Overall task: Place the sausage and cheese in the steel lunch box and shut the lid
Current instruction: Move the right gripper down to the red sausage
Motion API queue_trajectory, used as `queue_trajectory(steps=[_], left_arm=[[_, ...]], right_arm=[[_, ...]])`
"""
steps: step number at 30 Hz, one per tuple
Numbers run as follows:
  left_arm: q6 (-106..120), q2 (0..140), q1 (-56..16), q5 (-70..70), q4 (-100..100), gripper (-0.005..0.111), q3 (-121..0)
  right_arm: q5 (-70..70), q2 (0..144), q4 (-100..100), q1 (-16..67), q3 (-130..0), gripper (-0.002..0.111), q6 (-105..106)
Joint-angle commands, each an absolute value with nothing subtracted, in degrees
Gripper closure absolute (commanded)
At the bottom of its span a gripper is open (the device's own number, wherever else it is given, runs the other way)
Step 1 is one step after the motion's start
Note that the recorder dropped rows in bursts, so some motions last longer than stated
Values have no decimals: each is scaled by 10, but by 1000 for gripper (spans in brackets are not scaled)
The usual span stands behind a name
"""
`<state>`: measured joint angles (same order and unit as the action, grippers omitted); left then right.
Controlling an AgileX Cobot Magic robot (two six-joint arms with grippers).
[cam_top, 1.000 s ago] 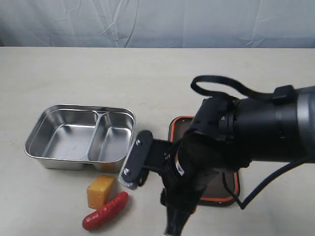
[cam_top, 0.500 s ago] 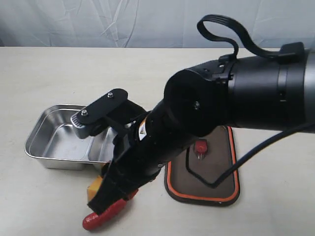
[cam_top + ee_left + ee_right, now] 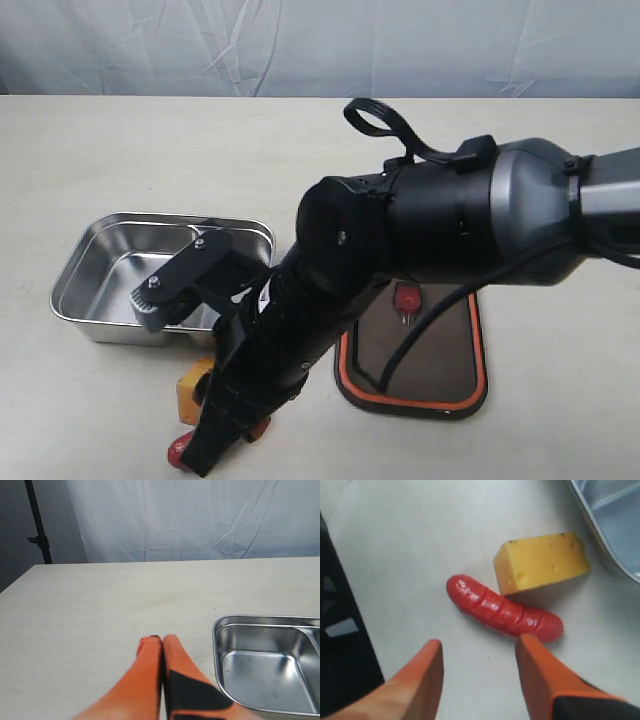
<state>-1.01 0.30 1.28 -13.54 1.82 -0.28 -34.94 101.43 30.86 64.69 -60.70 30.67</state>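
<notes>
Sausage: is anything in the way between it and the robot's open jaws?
No, nothing visible. The right gripper hangs open near the sausage, with only table between them. The cheese sits on the sausage's far side, not in the way.

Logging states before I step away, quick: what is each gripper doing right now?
Left gripper: shut, holding nothing.
Right gripper: open, empty, pointed at the sausage.
</notes>
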Motion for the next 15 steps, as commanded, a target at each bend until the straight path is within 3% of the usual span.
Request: queue_trajectory(steps=[1, 2, 3, 15], left_arm=[[-10, 0, 16, -137, 18, 107, 0], [-10, 0, 16, -137, 18, 107, 0], [-10, 0, 16, -137, 18, 107, 0], [-10, 0, 16, -137, 18, 107, 0]], right_arm=[[-365, 1015, 234, 648, -610, 50, 404], [-364, 1015, 201, 654, -610, 40, 406], [-359, 1015, 190, 659, -610, 38, 406], [-277, 1089, 152, 698, -610, 42, 407]])
